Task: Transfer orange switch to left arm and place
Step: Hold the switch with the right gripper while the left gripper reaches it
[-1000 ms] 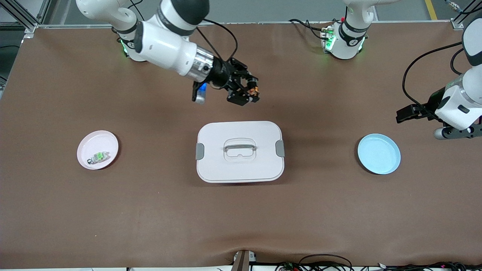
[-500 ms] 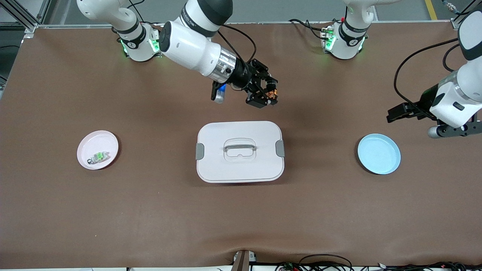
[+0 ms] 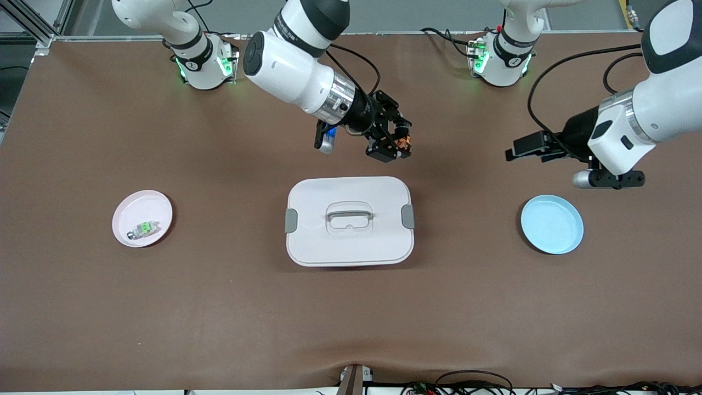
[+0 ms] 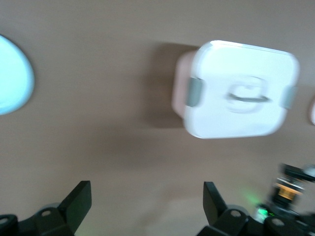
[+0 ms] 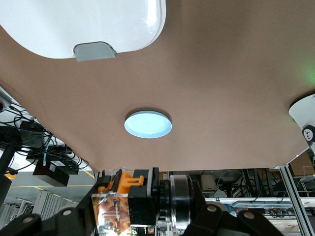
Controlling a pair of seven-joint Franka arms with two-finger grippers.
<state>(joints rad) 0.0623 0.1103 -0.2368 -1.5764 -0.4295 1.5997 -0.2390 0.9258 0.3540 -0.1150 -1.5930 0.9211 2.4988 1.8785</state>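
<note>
**Orange switch pinched in my right gripper, up over the table**

Orange switch (image 3: pixel 404 144) sits clamped between the fingers of my right gripper (image 3: pixel 396 146), which I hold in the air over the bare brown table (image 3: pixel 219 307), above the strip that lies farther from the front camera than the box (image 3: pixel 349 220). My right wrist view shows the grip close up: the switch (image 5: pixel 114 206), a small block with orange parts and a clear shiny face, is squeezed tight between the two black fingers (image 5: pixel 140 206). The jaws are pressed together on it, with nothing else touching them.

My left gripper (image 3: pixel 529 147) holds nothing. It hangs over the table toward the left arm's end, above the area just farther from the front camera than the blue plate (image 3: pixel 552 224). In my left wrist view its two fingertips (image 4: pixel 78 199) stand spread wide apart, with only tabletop between them.

The box rests closed in the middle of the table, grey handle on top and a grey clip on each short side. Neither of my grippers touches it. The pink plate (image 3: pixel 134 209) lies toward the right arm's end, well apart from the box, and carries a small clear component with a green top (image 3: pixel 143 228).
</note>
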